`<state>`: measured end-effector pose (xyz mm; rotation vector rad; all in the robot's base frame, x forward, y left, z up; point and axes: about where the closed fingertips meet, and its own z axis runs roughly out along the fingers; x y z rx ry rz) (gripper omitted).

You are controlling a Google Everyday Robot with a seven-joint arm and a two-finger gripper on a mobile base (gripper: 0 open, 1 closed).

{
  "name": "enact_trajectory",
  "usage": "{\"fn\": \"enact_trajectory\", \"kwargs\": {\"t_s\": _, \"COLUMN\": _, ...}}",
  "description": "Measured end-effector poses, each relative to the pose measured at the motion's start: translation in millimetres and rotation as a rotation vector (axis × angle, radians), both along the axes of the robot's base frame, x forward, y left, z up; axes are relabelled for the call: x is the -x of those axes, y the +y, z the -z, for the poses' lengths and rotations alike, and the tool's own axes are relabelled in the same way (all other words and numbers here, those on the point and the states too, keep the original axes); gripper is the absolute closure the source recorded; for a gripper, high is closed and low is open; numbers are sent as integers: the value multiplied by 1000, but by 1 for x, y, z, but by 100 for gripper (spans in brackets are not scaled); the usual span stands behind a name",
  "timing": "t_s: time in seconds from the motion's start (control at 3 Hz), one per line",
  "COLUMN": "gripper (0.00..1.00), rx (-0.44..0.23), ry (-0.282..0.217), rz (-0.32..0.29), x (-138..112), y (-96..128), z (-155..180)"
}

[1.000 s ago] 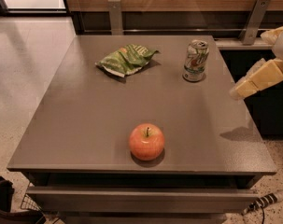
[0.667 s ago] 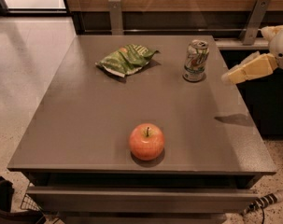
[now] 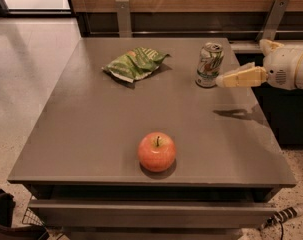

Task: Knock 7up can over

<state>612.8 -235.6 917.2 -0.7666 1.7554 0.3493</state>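
- 7up can (image 3: 210,65): small cylindrical drink can with a silvery-white body, green markings and a silver top.
- Pose: upright, standing on its base.
- Location: just left of the gripper (image 3: 222,80), whose tip is level with the can's lower half. Contact cannot be confirmed.
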Motion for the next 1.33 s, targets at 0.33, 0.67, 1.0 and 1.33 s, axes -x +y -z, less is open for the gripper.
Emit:
{"fn": "enact_trajectory", "kwargs": {"t_s": 0.33, "gripper": 0, "rx": -128, "ry": -74, "rz": -9, "x": -14, "y": 17, "z": 16}}
{"fn": "enact_trajectory", "kwargs": {"t_s": 0.67, "gripper": 0, "rx": -180, "ry": -116, "rz": -24, "x": -24, "y": 26, "z": 18}}
{"fn": "enact_trajectory", "kwargs": {"t_s": 1.0, "gripper": 0, "rx": -210, "ry": -134, "rz": -39, "x": -33, "y": 31, "z": 19}}
{"fn": "enact_trajectory", "kwargs": {"t_s": 1.33, "gripper": 0, "rx": -238, "ry": -139, "rz": -61, "x": -40, "y": 39, "z": 22}}
